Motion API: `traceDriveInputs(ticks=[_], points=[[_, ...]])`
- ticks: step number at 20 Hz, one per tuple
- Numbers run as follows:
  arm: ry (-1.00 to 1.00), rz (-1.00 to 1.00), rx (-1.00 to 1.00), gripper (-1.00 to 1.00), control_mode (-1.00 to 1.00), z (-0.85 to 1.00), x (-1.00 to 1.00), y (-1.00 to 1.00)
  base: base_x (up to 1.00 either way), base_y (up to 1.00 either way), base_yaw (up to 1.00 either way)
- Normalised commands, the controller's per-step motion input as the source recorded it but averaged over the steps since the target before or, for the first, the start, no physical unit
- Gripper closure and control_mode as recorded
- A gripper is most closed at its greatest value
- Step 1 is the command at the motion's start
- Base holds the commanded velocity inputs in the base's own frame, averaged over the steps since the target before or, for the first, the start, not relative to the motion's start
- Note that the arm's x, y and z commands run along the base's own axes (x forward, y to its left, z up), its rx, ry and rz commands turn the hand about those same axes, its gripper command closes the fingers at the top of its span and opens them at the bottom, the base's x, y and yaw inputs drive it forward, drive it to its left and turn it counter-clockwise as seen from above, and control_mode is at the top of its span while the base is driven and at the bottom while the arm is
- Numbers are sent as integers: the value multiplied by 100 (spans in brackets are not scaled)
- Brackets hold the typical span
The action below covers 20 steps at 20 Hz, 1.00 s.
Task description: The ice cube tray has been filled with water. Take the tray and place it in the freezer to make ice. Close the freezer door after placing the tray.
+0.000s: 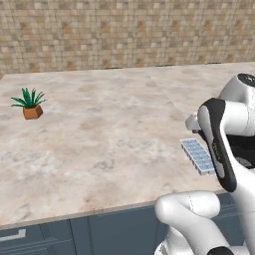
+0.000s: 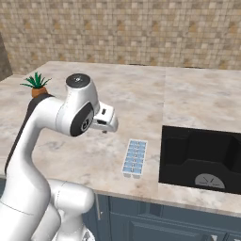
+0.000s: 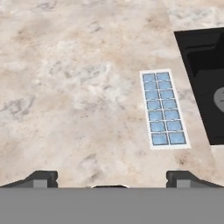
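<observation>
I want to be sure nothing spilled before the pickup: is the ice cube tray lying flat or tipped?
Flat. The ice cube tray rests level on the counter beside the sink, with water filling every cell.

A beige-and-brown small-tile mosaic wall (image 1: 124,30) backs a mottled beige marble-pattern countertop (image 1: 99,144). A black rectangular recessed sink (image 2: 200,160) is set into the countertop. Dark blue cabinet fronts (image 1: 99,231) run below. A small green potted plant (image 1: 31,103) stands at the far left.
</observation>
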Motion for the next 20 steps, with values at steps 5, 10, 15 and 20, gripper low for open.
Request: traceDriveInputs(ticks=[5,10,15,20], points=[[0,0,5,-100,-100,-9,0,-63,0,0,0],[2,0,7,-100,-100,-27,0,-64,0,0,0],[0,-6,2,-100,-100,-45,0,-50,0,0,0],[0,-21,1,-100,-100,-49,3,-33,0,0,0]])
